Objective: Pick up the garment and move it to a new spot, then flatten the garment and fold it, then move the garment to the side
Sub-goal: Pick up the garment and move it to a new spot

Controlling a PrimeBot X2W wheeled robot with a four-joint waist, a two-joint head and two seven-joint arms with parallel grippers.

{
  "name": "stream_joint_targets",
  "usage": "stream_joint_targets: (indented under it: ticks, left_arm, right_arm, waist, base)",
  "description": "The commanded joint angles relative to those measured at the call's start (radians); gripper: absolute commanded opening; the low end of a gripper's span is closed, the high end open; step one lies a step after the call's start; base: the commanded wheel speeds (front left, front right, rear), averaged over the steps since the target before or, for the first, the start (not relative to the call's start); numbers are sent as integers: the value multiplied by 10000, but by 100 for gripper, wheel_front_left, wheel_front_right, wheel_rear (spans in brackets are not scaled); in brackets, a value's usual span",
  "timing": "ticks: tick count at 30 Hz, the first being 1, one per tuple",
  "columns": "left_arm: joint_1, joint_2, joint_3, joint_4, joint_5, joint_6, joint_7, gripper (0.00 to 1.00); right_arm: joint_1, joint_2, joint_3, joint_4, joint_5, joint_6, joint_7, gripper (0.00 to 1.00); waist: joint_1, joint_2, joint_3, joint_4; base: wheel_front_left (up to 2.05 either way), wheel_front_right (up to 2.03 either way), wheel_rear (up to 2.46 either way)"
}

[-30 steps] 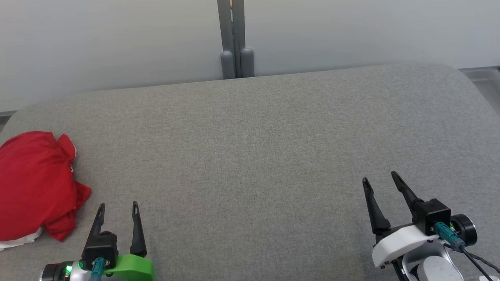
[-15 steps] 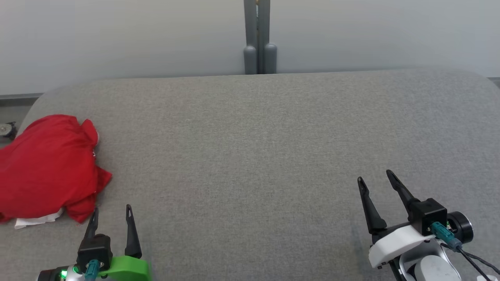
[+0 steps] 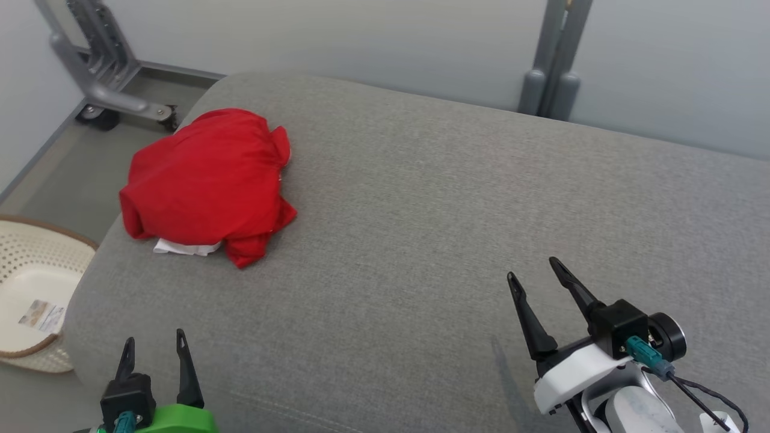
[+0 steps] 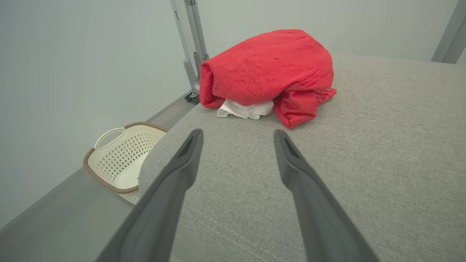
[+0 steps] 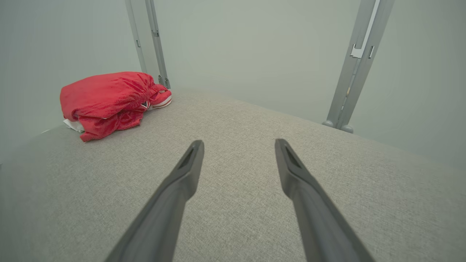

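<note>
The garment (image 3: 207,180) is a red bundle with a white piece showing under it, lying near the far left corner of the grey padded surface (image 3: 451,228). The left wrist view has the garment (image 4: 269,69) straight ahead of my left gripper (image 4: 238,133), which is open and empty. In the head view that left gripper (image 3: 154,340) sits at the lower left, well short of the bundle. My right gripper (image 3: 532,267) hovers open over the right part of the surface; its wrist view places the garment (image 5: 109,100) far off to the left of the right gripper (image 5: 238,142).
A cream perforated basket (image 3: 27,294) stands on the floor to the left of the surface, also in the left wrist view as the basket (image 4: 123,160). A grey wheeled stand (image 3: 102,78) is behind the far left corner, a grey post (image 3: 556,54) behind the far edge.
The head camera has swung to the left, so the garment sits nearer the picture's middle and the basket and stand have come into view. Both grippers stay open.
</note>
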Motion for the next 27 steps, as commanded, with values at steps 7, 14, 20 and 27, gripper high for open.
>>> stream_joint_targets:
  ticks: [7, 14, 20, 27]
  left_arm:
    - [381, -30, 333, 124, -188, -216, -7, 100]
    - [171, -52, 542, 292, -415, -295, -7, 100]
    - [-368, -62, 552, 529, -826, -882, -7, 100]
    - [-2390, 448, 807, 1594, -837, -1685, -7, 100]
  right_arm:
    - [-237, -17, 446, 196, 130, -13, -29, 100]
    - [-186, -180, 662, 268, 195, -13, -29, 100]
    - [-251, -331, 774, 246, 242, -13, -29, 100]
    - [-452, -601, 872, 153, 258, -13, -29, 100]
  waist:
    - [0, 0, 158, 1523]
    - [0, 0, 256, 1119]
    - [0, 0, 429, 710]
    - [0, 0, 953, 268]
  base:
    - [0, 0, 0]
    - [0, 0, 0]
    - [0, 0, 0]
    - [0, 0, 0]
